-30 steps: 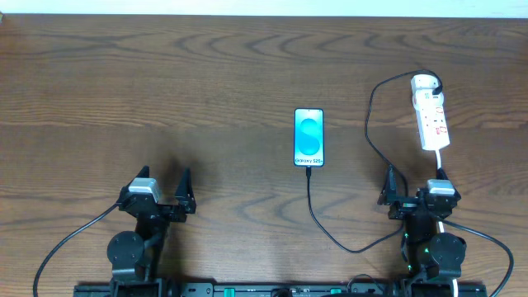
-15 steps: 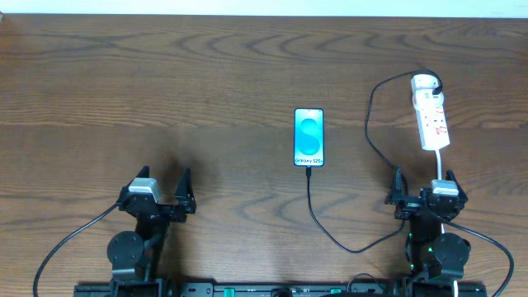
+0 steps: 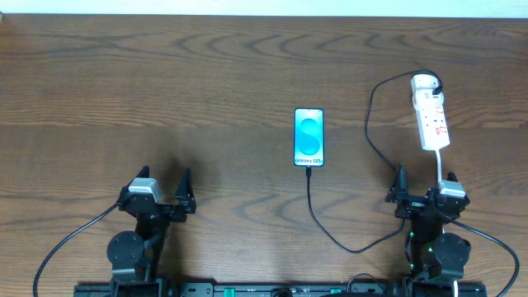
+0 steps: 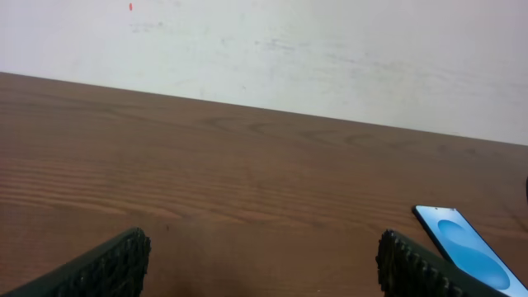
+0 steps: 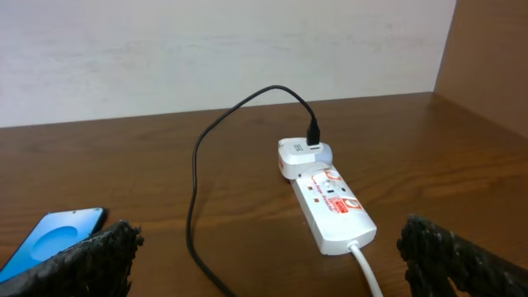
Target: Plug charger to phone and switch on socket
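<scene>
1. One phone (image 3: 309, 137), screen lit, lies mid-worktop (image 3: 206, 82).
2. One charger (image 3: 309, 190) is plugged into the phone's near end. Its cable loops right to the far end of the one socket (image 3: 431, 115), which lies at the right rear.
3. Two hands: left hand (image 3: 163, 188) and right hand (image 3: 426, 188), both spread wide, holding nothing, near the front edge.
4. Against a second ago, the right hand sits slightly further right; everything else is unchanged.

Both arms sit folded low at the table (image 3: 247, 66) near edge; left gripper (image 3: 163, 185) and right gripper (image 3: 425, 188) face its far edge, jaws wide apart, empty.
</scene>
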Robot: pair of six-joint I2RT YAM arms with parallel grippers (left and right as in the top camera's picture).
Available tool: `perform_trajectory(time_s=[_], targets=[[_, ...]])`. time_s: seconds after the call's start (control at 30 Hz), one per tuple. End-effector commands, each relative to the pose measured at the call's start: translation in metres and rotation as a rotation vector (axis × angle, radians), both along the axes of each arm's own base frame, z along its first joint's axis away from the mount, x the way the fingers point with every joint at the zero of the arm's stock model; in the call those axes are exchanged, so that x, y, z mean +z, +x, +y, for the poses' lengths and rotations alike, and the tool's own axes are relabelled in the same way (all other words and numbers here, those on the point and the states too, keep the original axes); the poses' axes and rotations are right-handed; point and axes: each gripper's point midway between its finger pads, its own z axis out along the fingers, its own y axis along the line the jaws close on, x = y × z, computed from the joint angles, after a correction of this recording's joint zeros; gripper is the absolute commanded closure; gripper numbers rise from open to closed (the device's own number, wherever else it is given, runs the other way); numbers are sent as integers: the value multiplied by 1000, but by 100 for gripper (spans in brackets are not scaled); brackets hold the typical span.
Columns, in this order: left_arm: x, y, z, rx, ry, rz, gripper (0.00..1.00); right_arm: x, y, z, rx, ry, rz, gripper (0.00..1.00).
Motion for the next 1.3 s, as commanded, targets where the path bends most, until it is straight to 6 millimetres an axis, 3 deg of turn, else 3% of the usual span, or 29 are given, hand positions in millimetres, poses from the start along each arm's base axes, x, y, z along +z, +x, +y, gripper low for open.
perform_trajectory(time_s=[0.0,1.27], targets=[[-15,0,-1,-7,-3,37,12,0,-1,-6,-30,27,-6,1],[-15,0,-1,-7,-3,36,12,-1,0,0,3,30,-5,1]])
